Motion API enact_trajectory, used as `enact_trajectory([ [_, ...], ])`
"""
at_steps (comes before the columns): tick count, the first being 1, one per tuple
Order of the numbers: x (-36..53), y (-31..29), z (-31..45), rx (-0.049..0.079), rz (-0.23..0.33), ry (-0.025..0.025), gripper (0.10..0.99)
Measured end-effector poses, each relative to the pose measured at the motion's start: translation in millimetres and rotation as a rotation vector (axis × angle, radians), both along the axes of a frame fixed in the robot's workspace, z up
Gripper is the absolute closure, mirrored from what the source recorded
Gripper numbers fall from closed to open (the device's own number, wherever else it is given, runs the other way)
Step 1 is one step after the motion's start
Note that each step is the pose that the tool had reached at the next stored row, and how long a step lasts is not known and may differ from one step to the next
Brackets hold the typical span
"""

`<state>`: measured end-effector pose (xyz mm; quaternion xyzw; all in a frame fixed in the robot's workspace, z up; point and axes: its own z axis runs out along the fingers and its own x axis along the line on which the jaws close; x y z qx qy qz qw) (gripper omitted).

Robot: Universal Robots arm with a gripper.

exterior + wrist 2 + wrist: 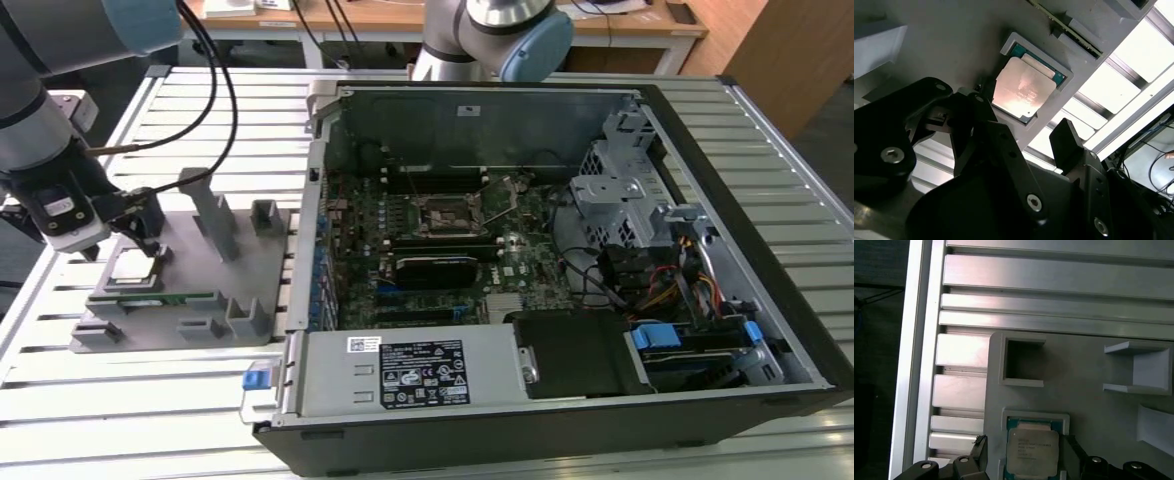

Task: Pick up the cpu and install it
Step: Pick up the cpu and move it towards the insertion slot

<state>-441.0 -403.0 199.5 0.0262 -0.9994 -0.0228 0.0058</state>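
Slatted table (160, 400), fixture (147, 322) cradling cpu (1024, 92), spread gripper (1023, 113) above, uprights (214, 212) beside

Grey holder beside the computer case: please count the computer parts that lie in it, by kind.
cpu: 1
green memory stick: 1
Total: 2

The exterior view looks steeply down from above the slatted table (200, 130), with the open computer case (534, 440) at centre-right and the grey fixture (147, 325) at left. Both wrist views look closely down on that fixture's cpu (1024, 90) (1032, 452).
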Motion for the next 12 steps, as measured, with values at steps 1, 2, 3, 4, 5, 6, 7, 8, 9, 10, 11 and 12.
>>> enact_trajectory([
  [1,0.0,-0.2,-0.7,0.0,-0.001,0.0001,0.38],
  [2,0.1,-0.3,-1.5,0.0,-0.002,0.0001,0.38],
  [3,0.2,-0.5,-2.4,0.0,-0.002,0.0,0.38],
  [4,0.4,-0.8,-3.4,0.0,-0.003,-0.0001,0.38],
  [5,0.8,-1.0,-4.3,0.0,-0.004,-0.0001,0.38],
  [6,1.3,-1.1,-5.1,0.0,-0.005,0.0,0.38],
  [7,1.7,-1.2,-5.8,0.0,-0.006,0.0001,0.38],
  [8,2.0,-1.2,-6.6,0.0,-0.008,0.0,0.38],
  [9,2.1,-1.3,-7.3,0.0,-0.008,0.0,0.38],
  [10,2.2,-1.7,-8.0,0.0,-0.009,0.0001,0.38],
  [11,2.4,-2.0,-9.0,0.0,-0.009,0.0001,0.38],
  [12,2.5,-2.2,-10.0,0.0,-0.011,0.0,0.38],
])
